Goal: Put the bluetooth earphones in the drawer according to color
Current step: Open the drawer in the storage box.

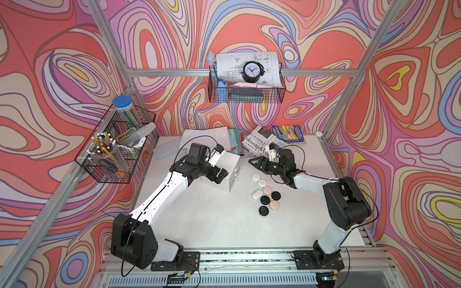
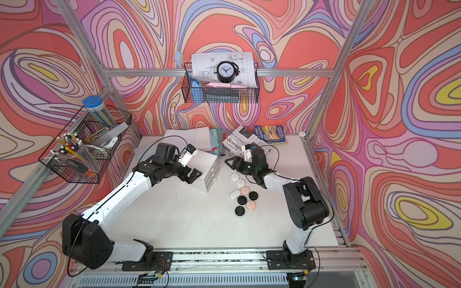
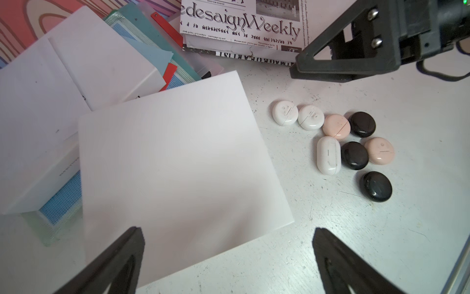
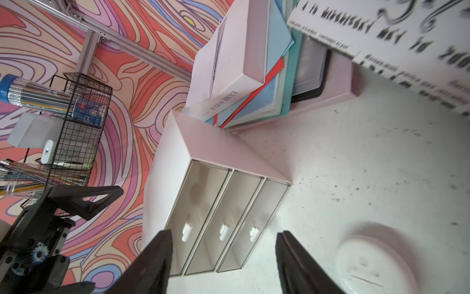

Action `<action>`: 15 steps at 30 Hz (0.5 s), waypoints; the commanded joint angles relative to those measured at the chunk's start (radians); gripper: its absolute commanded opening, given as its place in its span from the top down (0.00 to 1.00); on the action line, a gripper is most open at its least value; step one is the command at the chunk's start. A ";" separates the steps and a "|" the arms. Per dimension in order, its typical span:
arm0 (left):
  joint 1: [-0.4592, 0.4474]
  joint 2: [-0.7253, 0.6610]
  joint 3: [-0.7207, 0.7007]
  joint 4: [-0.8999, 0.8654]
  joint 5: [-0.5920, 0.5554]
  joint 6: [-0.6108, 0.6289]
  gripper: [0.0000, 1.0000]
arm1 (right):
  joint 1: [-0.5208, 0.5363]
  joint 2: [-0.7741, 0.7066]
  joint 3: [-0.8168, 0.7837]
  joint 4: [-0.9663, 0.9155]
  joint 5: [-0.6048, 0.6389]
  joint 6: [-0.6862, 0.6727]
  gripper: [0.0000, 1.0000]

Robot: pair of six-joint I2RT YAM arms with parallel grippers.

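Black wire basket hangs on the left wall, clear of the work. Next comes the left gripper, hovering over the white top of the drawer; its jaws are spread wide and hold nothing. The drawer stands mid-bench, its back close to a stack of papers. The right wrist view shows all three clear trays pushed in, each knob free. They look empty, though the frosted fronts blur what is inside.

To the right, on the bare bench, lie the bluetooth earphones: eight cases in one tight cluster, three white, three black, two pink, several touching. At the far end of that cluster the right gripper points at the tray fronts, jaws apart with nothing between them. Behind it lie a newspaper and a book.

By my reading nothing is sorted yet: no tray is open and no case is lifted. A tray has to be pulled out, then each colour carried to its own tray.

The near half of the bench is wide open for both arms. The tight spot is the strip between the tray fronts and the nearest white case, since a tray sliding out heads that way and could nudge it. The touching cases also leave little gap for a jaw to slip between them.
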 commanded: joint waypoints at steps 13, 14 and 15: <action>-0.067 0.064 0.040 -0.021 0.054 -0.010 0.02 | 0.064 0.116 0.004 0.127 -0.018 0.136 0.39; -0.068 0.063 0.041 -0.029 0.055 0.005 0.02 | 0.063 0.120 0.005 0.140 -0.024 0.142 0.41; -0.071 0.060 0.041 -0.038 0.054 0.019 0.01 | 0.064 0.126 0.005 0.154 -0.031 0.150 0.43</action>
